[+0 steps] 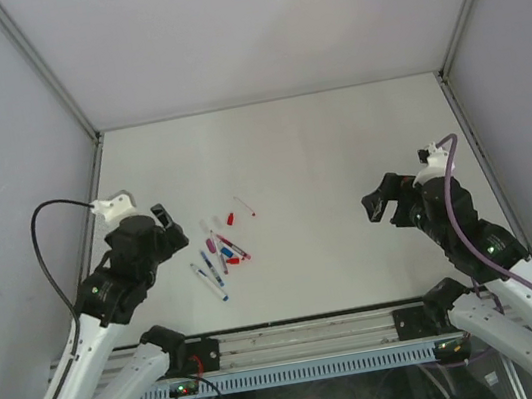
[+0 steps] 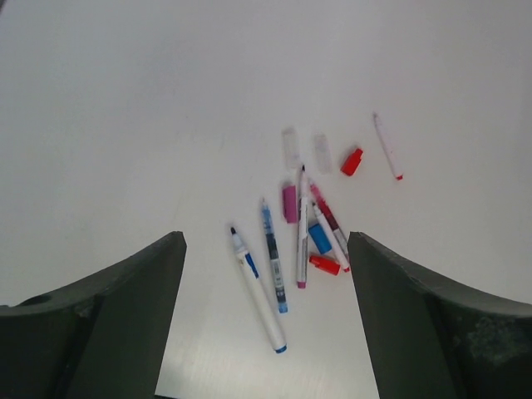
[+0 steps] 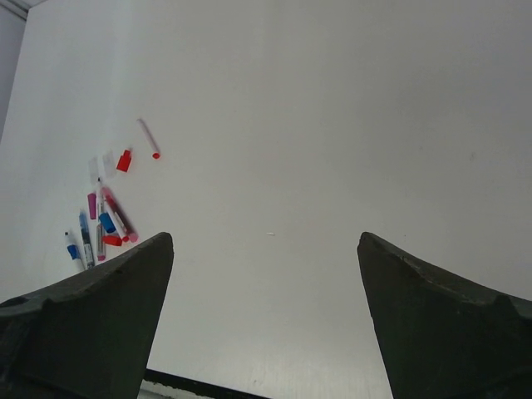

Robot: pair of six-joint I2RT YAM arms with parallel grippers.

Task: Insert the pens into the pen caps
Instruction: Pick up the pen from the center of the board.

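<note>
Several pens (image 2: 259, 291) lie in a loose cluster on the white table (image 1: 319, 151), white barrels with blue, magenta and red ends. One thin red-tipped pen (image 2: 386, 148) lies apart to the right. Among them are pen caps: magenta (image 2: 289, 204), blue (image 2: 319, 238), red (image 2: 325, 264) and a second red cap (image 2: 352, 161). My left gripper (image 2: 266, 241) hovers open just left of the cluster (image 1: 217, 258), nothing between its fingers. My right gripper (image 3: 266, 237) is open over bare table far to the right (image 1: 378, 204); the pens (image 3: 100, 224) lie far to its left.
Two clear cap-like pieces (image 2: 289, 143) lie just beyond the cluster. Grey walls with metal frame posts (image 1: 43, 68) enclose the table on three sides. A rail (image 1: 298, 336) runs along the near edge between the arm bases.
</note>
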